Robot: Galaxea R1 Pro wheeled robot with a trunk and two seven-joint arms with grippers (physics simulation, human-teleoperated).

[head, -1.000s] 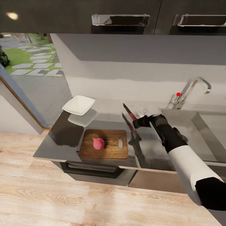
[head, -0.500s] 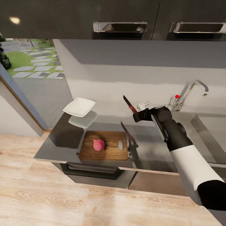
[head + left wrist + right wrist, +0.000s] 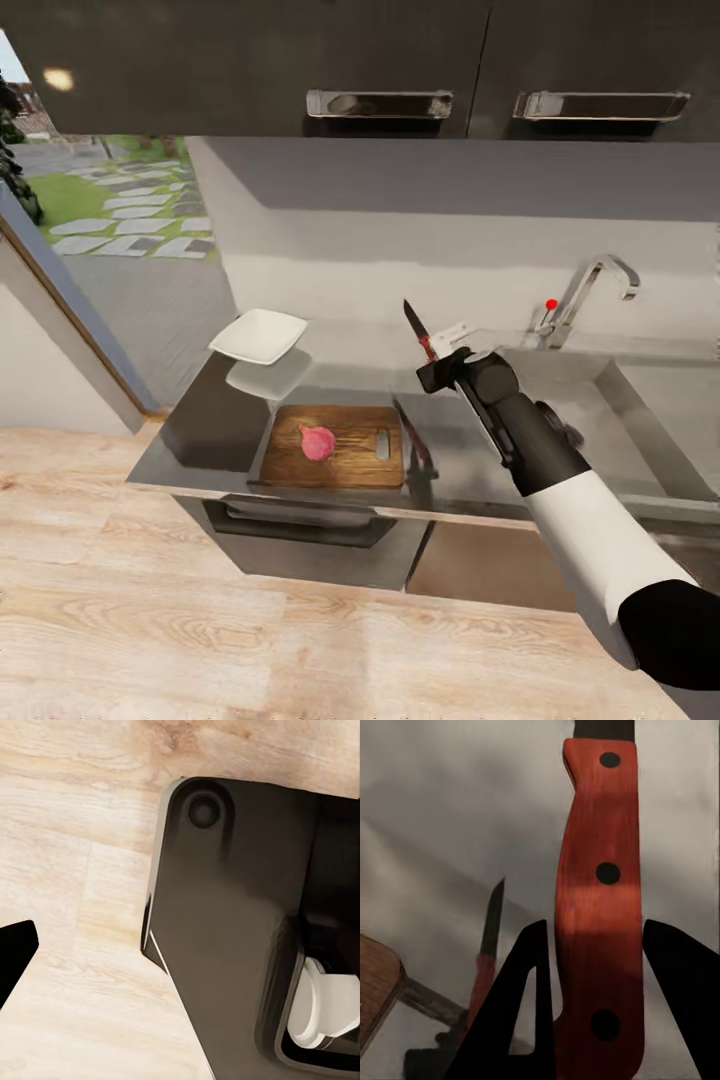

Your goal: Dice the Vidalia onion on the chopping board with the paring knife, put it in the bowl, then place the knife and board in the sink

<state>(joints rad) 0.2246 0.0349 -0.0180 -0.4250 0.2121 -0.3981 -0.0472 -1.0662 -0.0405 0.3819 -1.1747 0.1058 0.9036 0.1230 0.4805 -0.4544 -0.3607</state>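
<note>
Onion [image 3: 317,441] sits whole on chopping board [image 3: 335,447], at the countertop [image 3: 470,455] front edge. Right gripper [image 3: 436,372] clamps paring knife [image 3: 418,330] by its red handle [image 3: 596,907], blade up, above the countertop. Bowl [image 3: 259,335] lies behind the board; sink [image 3: 640,420] off right. Left gripper state: cannot tell.

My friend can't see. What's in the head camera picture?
The right gripper holds the paring knife up above the countertop. A pink onion sits on the chopping board, with the bowl behind it.
</note>
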